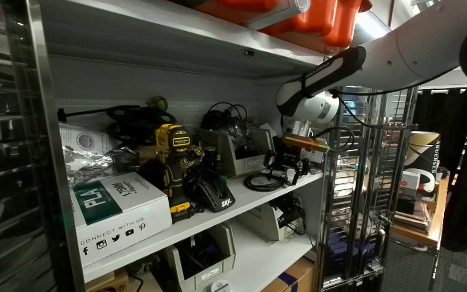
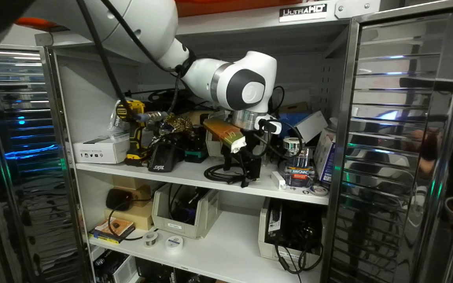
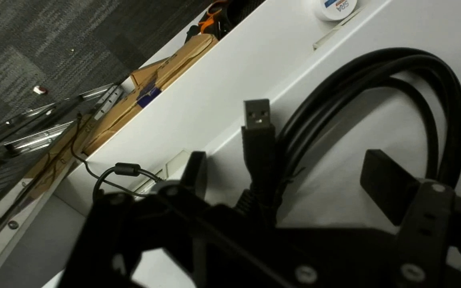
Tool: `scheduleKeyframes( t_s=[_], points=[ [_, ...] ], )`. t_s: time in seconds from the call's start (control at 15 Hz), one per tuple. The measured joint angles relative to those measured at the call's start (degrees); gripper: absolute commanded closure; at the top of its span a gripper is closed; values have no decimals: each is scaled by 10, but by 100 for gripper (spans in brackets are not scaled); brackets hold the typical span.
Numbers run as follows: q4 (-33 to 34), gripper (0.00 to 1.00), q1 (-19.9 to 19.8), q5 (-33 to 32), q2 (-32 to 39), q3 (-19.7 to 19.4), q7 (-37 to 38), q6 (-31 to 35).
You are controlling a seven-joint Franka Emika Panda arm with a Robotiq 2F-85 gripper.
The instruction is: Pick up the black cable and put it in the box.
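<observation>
Gripper (image 3: 293,179) spread wide, wrist view showing USB plug (image 3: 259,146) between its fingers (image 3: 388,186), coiled black cable (image 3: 456,112) on white shelf (image 2: 190,169).

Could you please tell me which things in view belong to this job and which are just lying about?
Job: black cable, hand, open bin behind the cable (perhaps the intended box).
Lying about: yellow drill, SKIL unit, Rayovac pack.
</observation>
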Motion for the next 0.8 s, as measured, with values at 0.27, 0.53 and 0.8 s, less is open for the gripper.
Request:
scheduleKeyframes(
  t_s=[0.27, 0.53, 0.8],
  points=[
    [13, 65, 6, -24, 3, 0, 17, -19],
    [15, 83, 12, -49, 3, 0, 41, -30],
    [14, 82, 20, -68, -1, -1, 67, -33]
  ],
)
